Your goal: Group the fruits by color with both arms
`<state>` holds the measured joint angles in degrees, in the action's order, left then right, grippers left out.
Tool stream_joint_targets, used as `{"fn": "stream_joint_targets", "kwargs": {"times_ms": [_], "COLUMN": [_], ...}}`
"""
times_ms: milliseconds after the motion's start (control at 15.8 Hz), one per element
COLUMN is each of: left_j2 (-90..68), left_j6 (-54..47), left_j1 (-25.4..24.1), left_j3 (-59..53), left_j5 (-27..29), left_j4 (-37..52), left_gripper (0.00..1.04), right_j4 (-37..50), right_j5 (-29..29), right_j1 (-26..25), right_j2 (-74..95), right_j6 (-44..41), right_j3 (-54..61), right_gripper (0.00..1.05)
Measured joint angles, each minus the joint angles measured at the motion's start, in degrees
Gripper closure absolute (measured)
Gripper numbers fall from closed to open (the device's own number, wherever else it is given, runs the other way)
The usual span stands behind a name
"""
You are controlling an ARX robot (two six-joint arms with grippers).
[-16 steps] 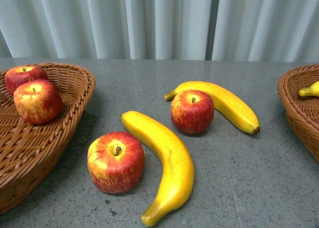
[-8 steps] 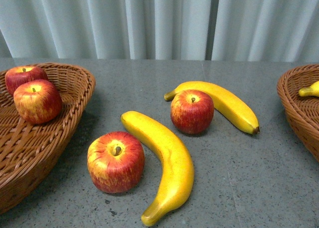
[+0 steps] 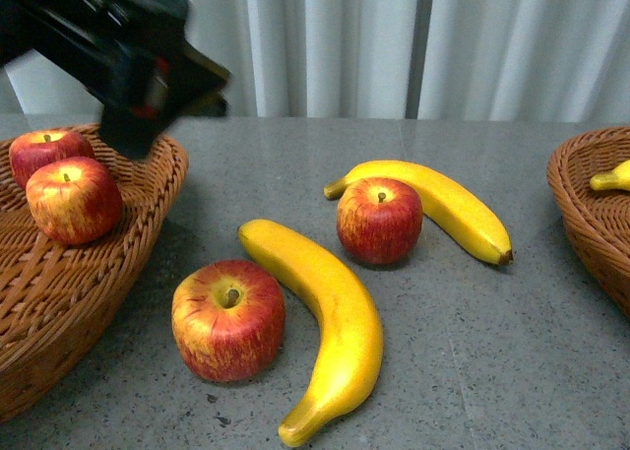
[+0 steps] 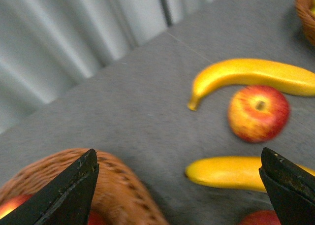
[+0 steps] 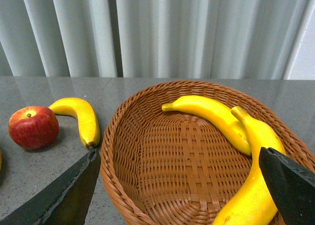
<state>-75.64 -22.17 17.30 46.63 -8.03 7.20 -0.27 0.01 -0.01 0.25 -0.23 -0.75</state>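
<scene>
On the grey table lie two red apples, one near (image 3: 228, 319) and one further back (image 3: 380, 220), and two yellow bananas (image 3: 325, 312) (image 3: 443, 206). Two more apples (image 3: 74, 199) sit in the left wicker basket (image 3: 148, 214). My left arm (image 3: 118, 46) hangs blurred above that basket's far rim. Its gripper (image 4: 179, 195) is open and empty, over the basket's edge (image 4: 113, 185) and the table. My right gripper (image 5: 179, 195) is open and empty above the right basket (image 5: 123, 121), which holds two bananas (image 5: 211, 114) (image 5: 256, 176).
The right basket (image 3: 591, 214) shows at the front view's right edge with a banana tip (image 3: 612, 178) inside. A pleated grey curtain (image 3: 394, 46) closes off the back of the table. Bare tabletop (image 3: 492, 352) lies between the fruits and the right basket.
My left arm has swung into the front view at the top left, above the left basket. The fruits and baskets have not moved.
</scene>
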Motion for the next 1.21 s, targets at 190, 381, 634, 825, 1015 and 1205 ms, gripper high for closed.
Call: {"fn": "stream_joint_targets", "kwargs": {"times_ms": [190, 381, 634, 825, 1015, 1205], "left_j2": [-5.73, -8.41, -10.56, -12.31, -13.27, -13.27], "left_j6": [-1.90, -2.43, -3.74, -4.26, -4.94, -5.53], "left_j1": [6.91, 8.17, 7.89, 7.08, 6.38, 6.38], "left_j3": [-2.36, -3.52, -5.31, -5.62, -6.01, -6.64], "left_j5": [-1.20, -1.46, -1.62, -1.70, -2.40, -3.96], "left_j4": [-0.22, -0.17, -0.39, 0.09, -0.33, 0.13], "left_gripper": [0.07, 0.07, 0.07, 0.07, 0.07, 0.29], "right_j4": [0.00, 0.00, 0.00, 0.00, 0.00, 0.00], "right_j5": [0.00, 0.00, 0.00, 0.00, 0.00, 0.00], "right_j1": [0.00, 0.00, 0.00, 0.00, 0.00, 0.00], "right_j2": [0.00, 0.00, 0.00, 0.00, 0.00, 0.00], "right_j6": [0.00, 0.00, 0.00, 0.00, 0.00, 0.00], "right_j3": [0.02, 0.00, 0.02, 0.02, 0.02, 0.02], "right_gripper": [0.06, 0.06, 0.06, 0.06, 0.06, 0.06]}}
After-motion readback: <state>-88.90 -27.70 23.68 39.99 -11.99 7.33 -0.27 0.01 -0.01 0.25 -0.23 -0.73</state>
